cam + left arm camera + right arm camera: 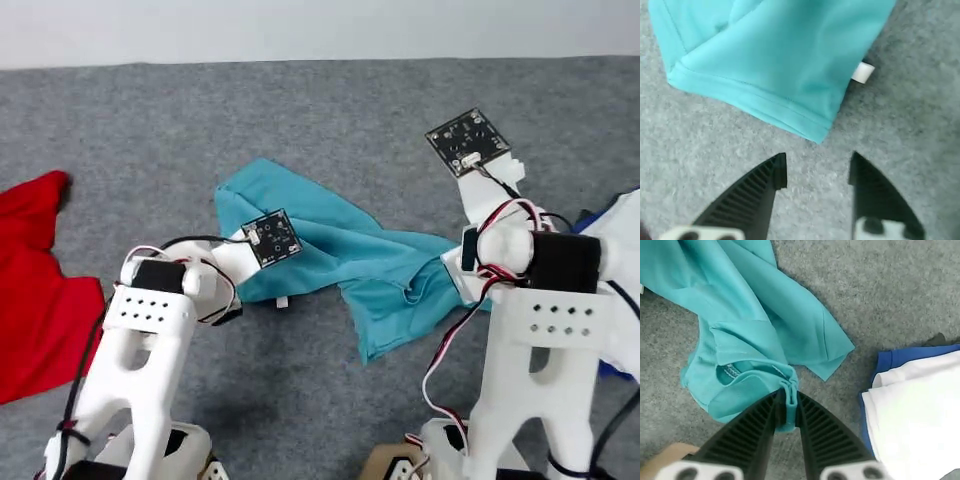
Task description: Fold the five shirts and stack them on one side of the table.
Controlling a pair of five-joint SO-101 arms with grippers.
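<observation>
red shirt [40, 300] cropped, blue shirt [890, 361] (mostly) covered

Teal shirt [740, 315] smooth matt cloth; table [400, 110] rough carpet-like; left claw [817, 165] ribbed black plastic

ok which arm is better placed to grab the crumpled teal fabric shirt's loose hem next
Left: left gripper hangs open just short of that hem; right gripper is shut on the teal shirt.

Grey felt-like table covering [330, 120], even soft light, pale strip [300, 30], perhaps a wall, along far edge
</observation>
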